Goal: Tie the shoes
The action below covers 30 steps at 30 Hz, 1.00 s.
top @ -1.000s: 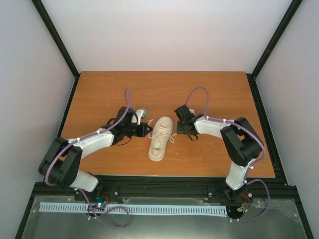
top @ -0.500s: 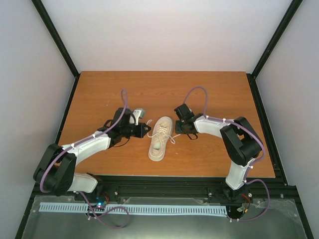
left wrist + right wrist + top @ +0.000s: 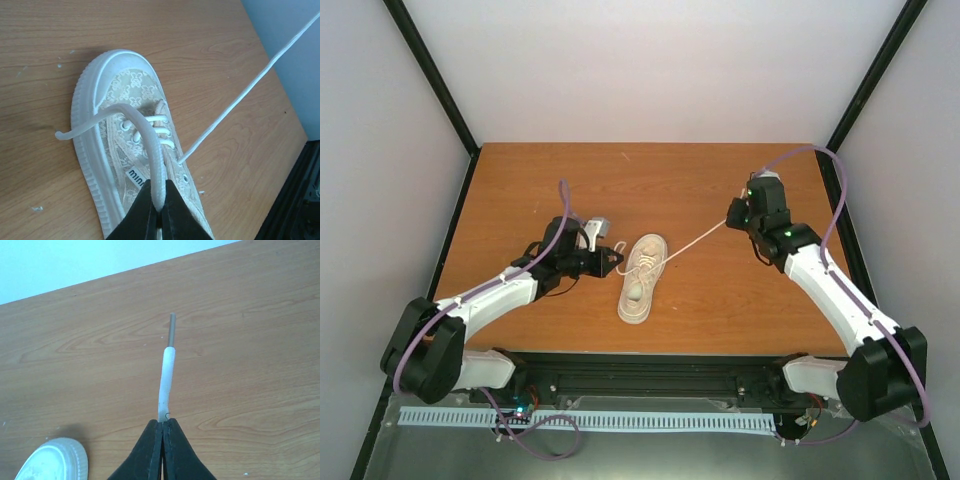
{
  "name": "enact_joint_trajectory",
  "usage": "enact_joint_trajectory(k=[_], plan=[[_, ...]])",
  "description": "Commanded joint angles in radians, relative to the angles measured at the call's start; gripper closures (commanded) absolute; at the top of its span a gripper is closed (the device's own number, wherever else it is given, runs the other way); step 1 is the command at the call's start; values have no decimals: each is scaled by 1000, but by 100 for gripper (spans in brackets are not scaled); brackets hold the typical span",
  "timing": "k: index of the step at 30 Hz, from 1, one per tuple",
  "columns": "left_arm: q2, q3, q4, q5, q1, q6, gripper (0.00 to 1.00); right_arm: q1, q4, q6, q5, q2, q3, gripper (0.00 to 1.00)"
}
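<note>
The cream low-top shoe (image 3: 641,280) lies in the middle of the table with its toe toward the far edge. My left gripper (image 3: 617,260) sits at the shoe's left side, shut on the left lace (image 3: 150,145), which arches over the tongue to a free end beyond the sole. My right gripper (image 3: 730,216) is out to the back right, shut on the right lace (image 3: 695,240), which runs taut from the top eyelet (image 3: 181,161). In the right wrist view the lace tip (image 3: 167,370) sticks out past the closed gripper (image 3: 162,422), and the shoe's toe (image 3: 52,460) shows at lower left.
The wooden table (image 3: 520,180) is bordered by a black frame (image 3: 850,250) and pale walls. A black rail (image 3: 650,375) runs along the near edge by the arm bases.
My right gripper shut on the right lace and swung away to the back right, drawing the lace taut. The left gripper kept its hold on the left lace, shifting slightly.
</note>
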Motion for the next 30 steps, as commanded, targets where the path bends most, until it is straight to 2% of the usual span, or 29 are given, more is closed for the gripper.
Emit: enact_joint_trajectory(k=[1, 9, 14, 19, 24, 30], plan=[[-3, 12, 10, 76, 4, -11, 99, -6, 3, -46, -64, -36, -70, 97], [17, 28, 81, 183, 4, 38, 99, -6, 150, -28, -248, -65, -233, 97], [56, 84, 98, 299, 4, 106, 96, -6, 208, -55, -323, -146, -217, 97], [121, 136, 130, 385, 3, 133, 93, -5, 333, -32, -516, -180, -190, 97], [199, 193, 140, 398, 3, 136, 91, -5, 447, 22, -689, -141, -141, 97], [252, 242, 165, 409, 3, 131, 89, 6, 513, 55, -753, -96, -93, 97]])
